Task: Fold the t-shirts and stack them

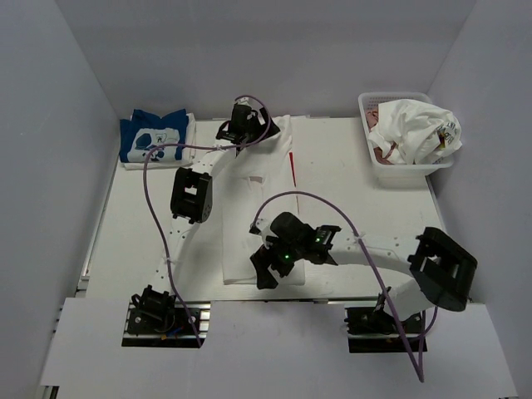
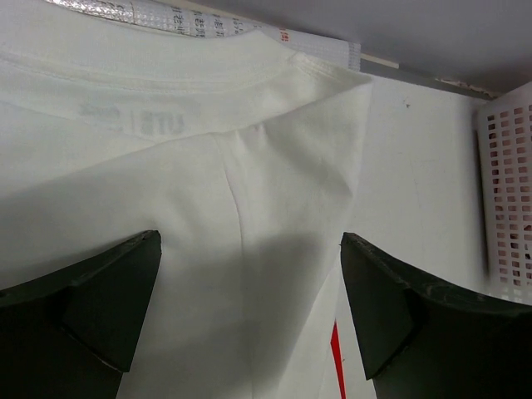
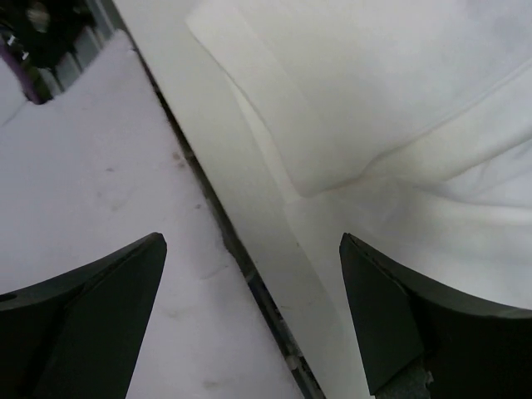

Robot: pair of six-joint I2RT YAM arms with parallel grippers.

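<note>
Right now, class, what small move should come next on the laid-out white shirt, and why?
Probably lower the left gripper and close on the white t-shirt at its collar end: its jaws stand open above the cloth, gripping nothing.

Left gripper [image 2: 250, 243] stretched far, jaws wide apart, right gripper [image 3: 252, 243] nearer, jaws wide apart

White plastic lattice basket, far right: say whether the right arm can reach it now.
Probably yes: the right gripper hangs open and empty over the flat white t-shirt, with only bare table between it and the white plastic lattice basket.
</note>
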